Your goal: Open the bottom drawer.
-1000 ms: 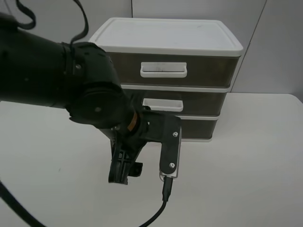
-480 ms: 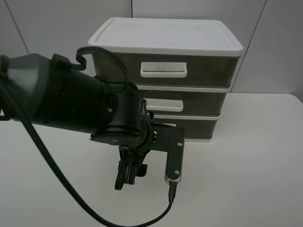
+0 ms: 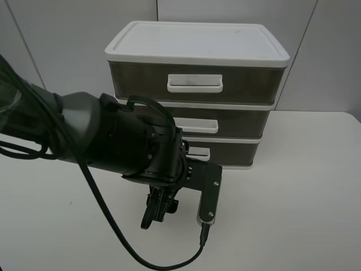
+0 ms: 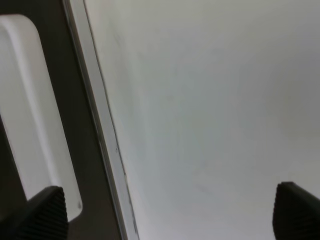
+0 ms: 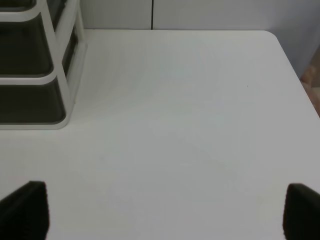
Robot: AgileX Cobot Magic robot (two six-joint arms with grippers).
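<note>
Fingers of the left gripper [image 4: 170, 215] stand wide apart and empty, close before the bottom drawer [image 3: 234, 151], which sits shut at the foot of the cabinet [image 3: 197, 42]. Well aside, the right gripper [image 5: 162, 215] likewise gapes empty over the worktop [image 5: 190, 125].

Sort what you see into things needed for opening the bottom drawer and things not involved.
Needed for the job:
- bottom drawer, shut
- its white handle
- left gripper, open, in front of the drawer

Not involved:
- top drawer
- middle drawer
- right gripper, open over the table
</note>
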